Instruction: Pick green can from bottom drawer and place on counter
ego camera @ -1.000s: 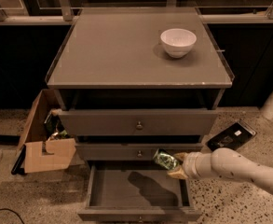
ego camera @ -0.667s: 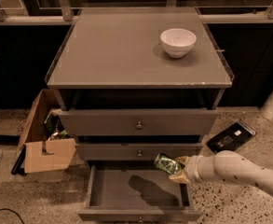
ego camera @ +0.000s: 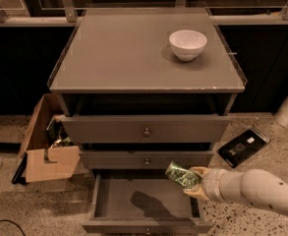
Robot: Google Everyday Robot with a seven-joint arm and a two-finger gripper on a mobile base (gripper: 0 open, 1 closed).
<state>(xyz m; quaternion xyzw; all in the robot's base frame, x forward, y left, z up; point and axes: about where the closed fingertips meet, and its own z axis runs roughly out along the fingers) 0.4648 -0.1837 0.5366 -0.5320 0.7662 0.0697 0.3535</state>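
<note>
The green can (ego camera: 180,174) is shiny dark green and lies tilted in my gripper (ego camera: 190,181), which is shut on it. The gripper holds it in the air above the right part of the open bottom drawer (ego camera: 133,200), in front of the middle drawer. The can's shadow falls on the drawer floor. My cream arm (ego camera: 251,188) comes in from the lower right. The counter (ego camera: 124,53) is the grey cabinet top with a clear raised rim, well above the gripper.
A white bowl (ego camera: 187,44) stands on the counter's right rear. The two upper drawers (ego camera: 146,129) are pushed in. An open cardboard box (ego camera: 47,149) sits on the floor at the left. A black flat object (ego camera: 243,146) lies on the floor at the right.
The gripper with the green can has shifted slightly right and a little up over the open bottom drawer. Nothing else has moved.
</note>
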